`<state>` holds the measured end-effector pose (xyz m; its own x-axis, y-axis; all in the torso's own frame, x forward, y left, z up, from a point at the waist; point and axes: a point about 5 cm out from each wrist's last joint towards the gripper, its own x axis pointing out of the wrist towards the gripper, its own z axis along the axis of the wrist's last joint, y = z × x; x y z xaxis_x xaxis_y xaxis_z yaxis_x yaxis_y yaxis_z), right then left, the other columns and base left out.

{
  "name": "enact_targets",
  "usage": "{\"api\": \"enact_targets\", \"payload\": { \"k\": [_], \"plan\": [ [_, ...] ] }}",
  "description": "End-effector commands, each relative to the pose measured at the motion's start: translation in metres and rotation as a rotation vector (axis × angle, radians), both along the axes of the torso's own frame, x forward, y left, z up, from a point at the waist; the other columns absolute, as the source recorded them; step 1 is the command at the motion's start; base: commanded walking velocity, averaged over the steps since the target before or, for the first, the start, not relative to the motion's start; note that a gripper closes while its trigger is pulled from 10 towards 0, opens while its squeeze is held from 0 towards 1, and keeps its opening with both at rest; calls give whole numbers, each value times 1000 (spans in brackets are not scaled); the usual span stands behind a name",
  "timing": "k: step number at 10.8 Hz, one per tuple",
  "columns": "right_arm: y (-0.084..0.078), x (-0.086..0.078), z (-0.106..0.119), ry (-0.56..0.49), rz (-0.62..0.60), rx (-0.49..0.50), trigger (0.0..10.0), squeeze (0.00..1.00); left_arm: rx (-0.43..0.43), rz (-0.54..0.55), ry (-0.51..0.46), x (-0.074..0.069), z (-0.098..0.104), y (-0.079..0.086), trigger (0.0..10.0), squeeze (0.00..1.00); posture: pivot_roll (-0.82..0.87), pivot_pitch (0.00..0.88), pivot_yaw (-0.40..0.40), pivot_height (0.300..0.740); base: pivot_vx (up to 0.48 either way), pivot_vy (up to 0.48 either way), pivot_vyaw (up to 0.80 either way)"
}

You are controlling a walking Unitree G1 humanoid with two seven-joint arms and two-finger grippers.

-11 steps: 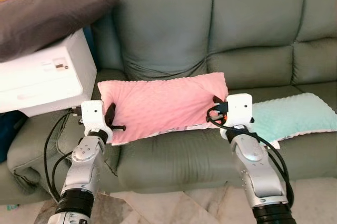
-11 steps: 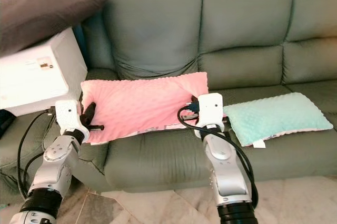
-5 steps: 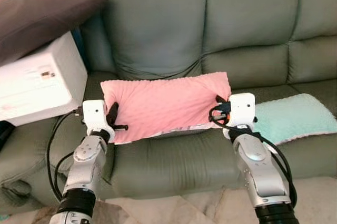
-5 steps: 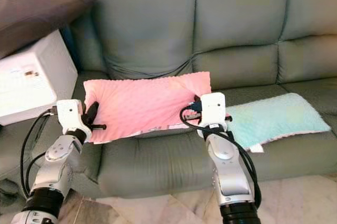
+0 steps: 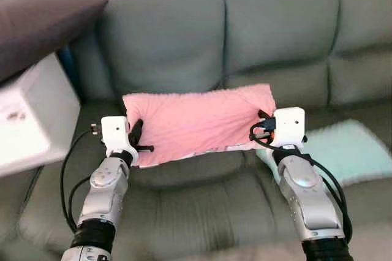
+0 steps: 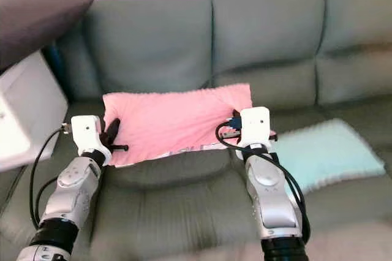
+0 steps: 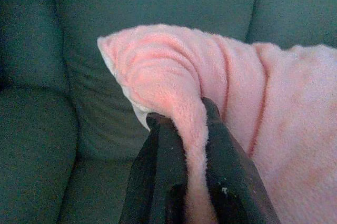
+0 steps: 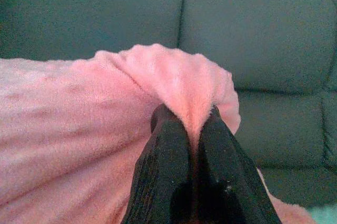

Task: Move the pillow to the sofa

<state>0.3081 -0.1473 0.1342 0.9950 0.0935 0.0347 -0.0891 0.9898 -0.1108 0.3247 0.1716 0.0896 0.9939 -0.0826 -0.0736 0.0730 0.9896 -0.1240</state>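
Head views: pink pillow (image 5: pixel 199 123) held stretched above green sofa (image 5: pixel 184 46) seat, between 2 grippers. Left wrist view: left gripper (image 7: pixel 187 124) clamped on pillow edge. Right wrist view: right gripper (image 8: pixel 189 121) pinching opposite edge.

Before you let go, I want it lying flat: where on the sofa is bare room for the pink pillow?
The bare seat cushion under the pink fleece pillow is free, between both grippers. Crowded: the mint pillow to the right, the white box to the left.
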Motion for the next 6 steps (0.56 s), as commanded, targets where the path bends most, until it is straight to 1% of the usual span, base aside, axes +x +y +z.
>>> {"api": "enact_targets", "payload": {
  "k": [1, 3, 4, 5, 6],
  "plan": [
    [9, 1, 8, -30, 27, 20, 10000, 0, 26, 47, -11, 0, 4, 16, 10000, 0, -172, 0, 75, 740, 289, 0, 0],
    [10, 1, 7, -26, 32, 23, 10000, 0, 64, 75, -7, -1, 3, 20, 10000, 0, -169, 0, 77, 740, 0, 0, 0],
    [10, 0, 6, -23, 33, 23, 10000, 0, 99, 98, -6, -1, 2, 24, 10000, 0, -169, 0, 78, 740, 0, 0, 0],
    [8, -1, 1, -1, 43, 25, 10000, 0, 140, 130, 5, -1, 1, 28, 10000, 0, -169, 0, 79, 740, 0, 0, 0],
    [-2, -5, -15, 56, 12, 30, 10000, 0, 160, 141, 27, -2, -5, 32, 10000, 0, -167, 0, 80, 740, 0, 0, 0]
  ]
}}
